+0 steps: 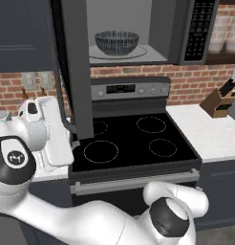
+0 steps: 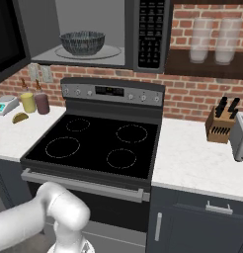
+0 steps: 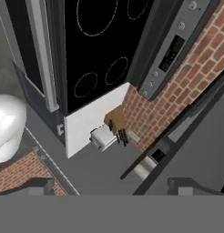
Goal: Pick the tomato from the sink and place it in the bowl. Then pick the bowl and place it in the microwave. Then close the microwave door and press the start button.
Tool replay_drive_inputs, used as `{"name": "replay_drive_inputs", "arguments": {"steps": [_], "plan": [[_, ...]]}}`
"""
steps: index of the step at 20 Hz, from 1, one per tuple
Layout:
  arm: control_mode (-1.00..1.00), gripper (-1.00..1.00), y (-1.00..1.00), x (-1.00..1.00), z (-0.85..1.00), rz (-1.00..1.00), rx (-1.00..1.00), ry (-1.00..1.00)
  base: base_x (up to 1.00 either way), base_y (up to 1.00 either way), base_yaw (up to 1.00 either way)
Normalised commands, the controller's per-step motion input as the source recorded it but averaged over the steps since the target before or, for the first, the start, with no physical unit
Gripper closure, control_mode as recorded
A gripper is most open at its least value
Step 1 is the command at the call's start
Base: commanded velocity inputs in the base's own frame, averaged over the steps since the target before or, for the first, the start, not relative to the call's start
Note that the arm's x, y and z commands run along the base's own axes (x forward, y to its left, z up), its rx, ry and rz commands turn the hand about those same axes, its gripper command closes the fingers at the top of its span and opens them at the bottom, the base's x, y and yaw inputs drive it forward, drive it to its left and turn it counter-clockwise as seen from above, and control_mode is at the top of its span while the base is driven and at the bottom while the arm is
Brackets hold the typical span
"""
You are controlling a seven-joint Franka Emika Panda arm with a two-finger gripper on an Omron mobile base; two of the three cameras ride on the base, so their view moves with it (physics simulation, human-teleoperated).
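Above the black stove (image 2: 96, 143), across the top of both base views, the microwave (image 2: 94, 34) hangs wide and dark grey, its long axis running left to right, its light grey cavity open toward the cameras and its keypad (image 2: 149, 32) on the right. Its door (image 1: 76, 67) stands swung out: in the left base view it shows nearly edge-on as a tall dark slab from the top of the frame down over the stove's left burners; in the right base view its black window sits at the upper left edge. Inside, the bowl (image 1: 117, 42) stands upright on the glass turntable (image 1: 138, 53), mouth up, round and deep, with fine grey-and-white ribbed stripes; its rim is clear of the cavity walls, with more room to its right. Whether the tomato lies inside it cannot be told from these angles. Pale counter (image 2: 192, 158) flanks the stove, carrying a knife block (image 2: 220, 123) at the right and two jars (image 2: 35, 103) at the left against the brick wall. White arm links fill the lower left of the left base view. At the bottom of the hand view, the gripper (image 3: 111, 186) shows two dark tips spread fully wide, holding nothing, looking past the stove edge toward floor and wall.
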Motion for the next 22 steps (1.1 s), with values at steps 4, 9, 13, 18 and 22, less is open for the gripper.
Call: {"name": "replay_drive_inputs", "arguments": {"steps": [4, 9, 13, 18, 22], "plan": [[-1.0, -1.0, -1.0, 0.0, 0.11, 0.0, 0.11, -0.06, 0.0, 0.0, 0.0], [-1.0, -1.0, -1.0, 0.03, 0.08, 0.01, 0.09, -0.03, 0.0, 0.0, 0.0], [-1.0, -1.0, -1.0, 0.39, 0.05, 0.05, 0.08, 0.0, 0.0, 0.0, 0.0], [-1.0, -1.0, -1.0, 0.86, 0.04, 0.1, 0.07, 0.0, 0.0, 0.0, 0.0], [-1.0, -1.0, -1.0, 1.0, 0.04, 0.13, 0.06, 0.03, 0.0, 0.0, 0.0]]}}
